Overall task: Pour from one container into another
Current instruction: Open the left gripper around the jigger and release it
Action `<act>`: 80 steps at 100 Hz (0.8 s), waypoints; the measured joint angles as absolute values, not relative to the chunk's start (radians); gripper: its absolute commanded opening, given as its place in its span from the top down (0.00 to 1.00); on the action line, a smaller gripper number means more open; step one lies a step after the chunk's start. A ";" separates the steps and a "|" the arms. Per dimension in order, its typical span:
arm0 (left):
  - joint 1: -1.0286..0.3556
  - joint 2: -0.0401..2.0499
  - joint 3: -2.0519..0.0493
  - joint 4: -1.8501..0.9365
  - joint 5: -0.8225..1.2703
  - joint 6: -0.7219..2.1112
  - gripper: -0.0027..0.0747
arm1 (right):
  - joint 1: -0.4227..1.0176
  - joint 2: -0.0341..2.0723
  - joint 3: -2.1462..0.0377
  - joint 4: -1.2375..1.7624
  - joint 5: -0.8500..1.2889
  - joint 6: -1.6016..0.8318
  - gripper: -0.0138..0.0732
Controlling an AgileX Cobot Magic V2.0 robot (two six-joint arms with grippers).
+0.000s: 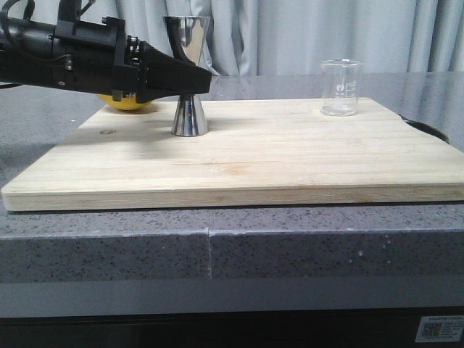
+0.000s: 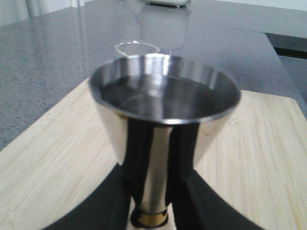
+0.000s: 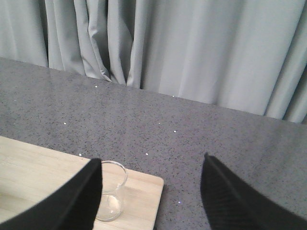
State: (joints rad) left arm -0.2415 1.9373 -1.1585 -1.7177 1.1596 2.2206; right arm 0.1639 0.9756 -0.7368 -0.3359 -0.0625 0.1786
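- Stage of the task: judging from the layout, pouring has not begun; the beaker (image 1: 341, 88) stands upright on the wooden board (image 1: 290, 156), untouched, and lifting, carrying and tipping it over the jigger (image 1: 189, 76) all appear to remain
- Left gripper (image 1: 196, 81): reaches in level from the left at the narrow waist of the jigger; in the left wrist view its two dark fingers (image 2: 108, 201) flank the gold band (image 2: 150, 219) closely on either side, in a narrow setting that seems to steady the vessel, though actual contact cannot be confirmed
- Right gripper (image 3: 151, 191): absent from the front view; in its own wrist view the fingers are spread wide with nothing between them, held above the board's far right corner with the beaker low beside one finger
- Jigger: polished steel, hourglass form, standing on the left half of the board; its upper cup shows a dark mirror-like interior, and whether it holds any liquid cannot be told
- Beaker: clear glass, shorter than the jigger, with faint white markings and a pouring lip; it sits near the far right corner, well apart from the jigger, and looks nearly empty, any contents being too faint to judge
- Other item: a yellow round object (image 1: 129, 102) lies behind the left gripper, mostly hidden
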 measured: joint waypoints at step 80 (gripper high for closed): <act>-0.241 1.944 -1.158 -1.676 1.160 2.169 0.39 | 0.164 0.976 -0.737 -0.335 -0.062 0.179 0.37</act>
